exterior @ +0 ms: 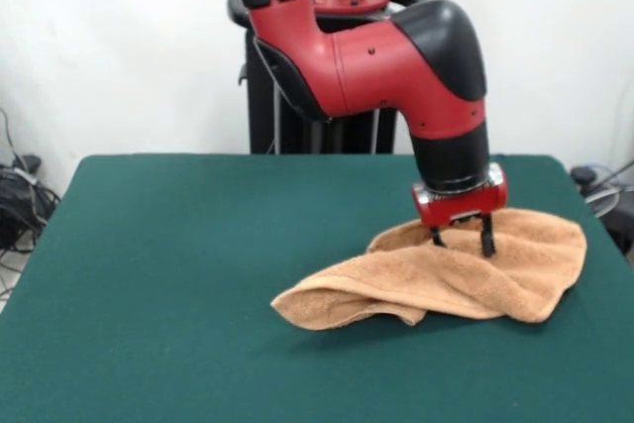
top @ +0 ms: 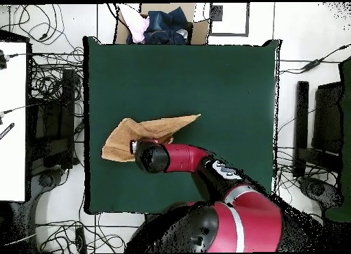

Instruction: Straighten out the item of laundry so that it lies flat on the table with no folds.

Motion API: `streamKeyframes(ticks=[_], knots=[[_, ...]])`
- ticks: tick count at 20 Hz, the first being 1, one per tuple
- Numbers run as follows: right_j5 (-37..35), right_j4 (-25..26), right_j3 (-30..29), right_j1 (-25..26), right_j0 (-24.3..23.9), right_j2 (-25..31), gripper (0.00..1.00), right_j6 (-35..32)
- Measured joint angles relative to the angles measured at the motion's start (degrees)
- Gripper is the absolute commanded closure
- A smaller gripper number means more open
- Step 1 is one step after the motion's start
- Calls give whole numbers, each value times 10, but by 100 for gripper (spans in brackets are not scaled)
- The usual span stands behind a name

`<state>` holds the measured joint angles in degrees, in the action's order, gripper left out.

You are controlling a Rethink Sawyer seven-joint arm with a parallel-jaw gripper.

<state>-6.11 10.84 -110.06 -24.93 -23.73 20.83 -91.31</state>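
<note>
The item of laundry [exterior: 446, 279] is a tan towel lying crumpled on the right side of the green table [exterior: 198, 264], with one edge folded over and a corner sticking out to the left. My gripper [exterior: 462, 242] points down at a slight tilt over the towel's back part. Its two fingers are apart, so it is open, and their tips touch the cloth. In the overhead view the towel [top: 137, 133] lies near the table's [top: 206, 79] left edge, with a point reaching right. There the arm's black wrist [top: 152, 157] covers the towel's lower part and hides the gripper.
A cardboard box with clothes [top: 159, 25] sits just beyond the table's top edge in the overhead view. Cables [top: 51, 93] lie on the floor along the left side, beside a white desk [top: 12, 121]. Black equipment [top: 322, 121] stands to the right.
</note>
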Motion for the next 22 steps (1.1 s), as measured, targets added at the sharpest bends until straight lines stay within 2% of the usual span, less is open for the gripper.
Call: streamKeyframes(ticks=[13,22], knots=[[138,-55,-30,24,17,6,0,-11],[264,-94,-42,56,34,46,0,-63]])
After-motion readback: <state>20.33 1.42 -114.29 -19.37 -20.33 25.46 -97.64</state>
